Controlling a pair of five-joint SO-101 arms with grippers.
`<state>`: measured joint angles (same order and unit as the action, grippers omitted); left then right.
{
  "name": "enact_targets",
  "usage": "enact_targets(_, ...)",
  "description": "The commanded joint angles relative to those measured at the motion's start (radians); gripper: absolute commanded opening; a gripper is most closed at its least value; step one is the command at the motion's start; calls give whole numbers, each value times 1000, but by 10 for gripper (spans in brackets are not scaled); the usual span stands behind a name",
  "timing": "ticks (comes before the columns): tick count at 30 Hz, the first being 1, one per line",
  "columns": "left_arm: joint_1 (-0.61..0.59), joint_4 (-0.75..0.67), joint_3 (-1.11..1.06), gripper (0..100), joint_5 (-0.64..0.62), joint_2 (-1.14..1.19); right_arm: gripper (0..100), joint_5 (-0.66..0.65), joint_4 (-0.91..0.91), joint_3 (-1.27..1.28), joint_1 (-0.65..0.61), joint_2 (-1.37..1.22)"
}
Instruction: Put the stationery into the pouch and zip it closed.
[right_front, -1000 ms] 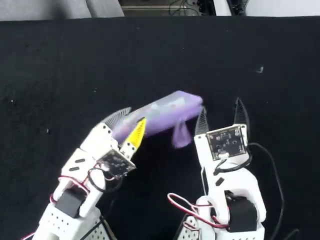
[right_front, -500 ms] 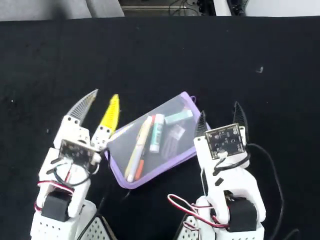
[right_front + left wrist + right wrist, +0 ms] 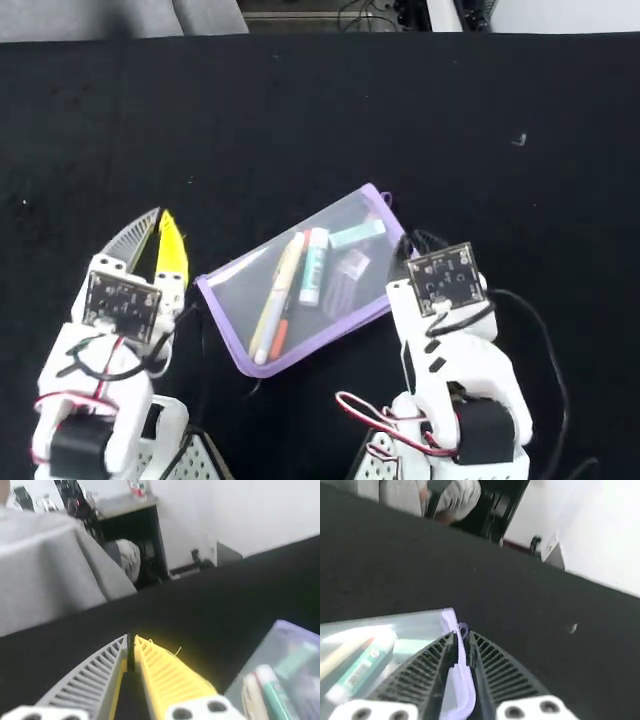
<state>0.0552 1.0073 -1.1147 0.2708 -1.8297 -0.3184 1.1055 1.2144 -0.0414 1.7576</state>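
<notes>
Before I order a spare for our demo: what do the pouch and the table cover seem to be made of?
The pouch looks like soft, clear, slightly frosted plastic with purple fabric-like edging: the pens show through its face. The table cover looks like matte black cloth, without glare; its weave is too fine to tell.

Overhead looking down, wrist views low, sharing pouch (image 3: 232, 295)

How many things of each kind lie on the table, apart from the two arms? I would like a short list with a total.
Pouch: 1
Pens: 2, a cream pen and an orange pen
White and green tube: 1
Teal block: 1
Small striped item: 1
Total: 6, five of them inside the pouch.
</notes>
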Motion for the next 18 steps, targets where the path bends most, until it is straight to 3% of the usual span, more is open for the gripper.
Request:
enact_targets(1,-12,166,111,30,-3,3,25,0,80,-94,-9,13)
enact_targets(11,-18,408,99,30,-9,2,15,3,170,-91,-14,15)
enact_targets(18,-286,302,-110,30,-9,2,15,5,226,-53,-9,15)
